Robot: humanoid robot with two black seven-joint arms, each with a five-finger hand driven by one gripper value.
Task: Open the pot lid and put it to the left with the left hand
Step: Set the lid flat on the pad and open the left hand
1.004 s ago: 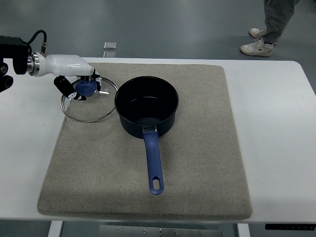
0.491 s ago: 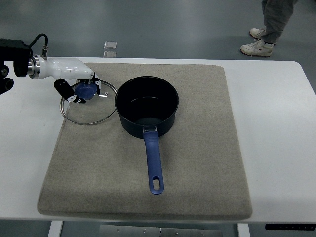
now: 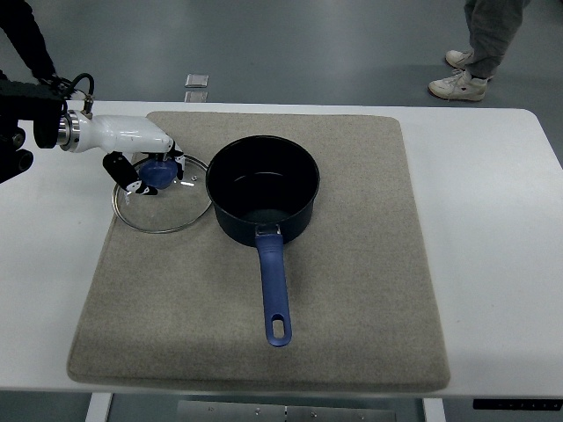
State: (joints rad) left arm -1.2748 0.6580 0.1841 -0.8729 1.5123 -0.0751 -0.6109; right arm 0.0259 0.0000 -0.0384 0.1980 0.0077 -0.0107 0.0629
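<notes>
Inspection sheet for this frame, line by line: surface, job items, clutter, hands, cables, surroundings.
Surface: white table under a grey felt mat.
Job's things: glass lid flat on the mat, left of the open blue pot; pot handle points toward the camera.
Clutter: nothing seen on the table.
Grippers: left hand at the lid's blue knob, grasp unclear; right not in view.
Cables: black cable looping at the left wrist.
Surroundings: grey floor, small floor plate, a person's legs and shoes.

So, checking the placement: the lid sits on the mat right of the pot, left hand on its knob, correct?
Not quite. The top view shows the lid on the mat left of the pot, not right. The left hand is on its knob.
</notes>
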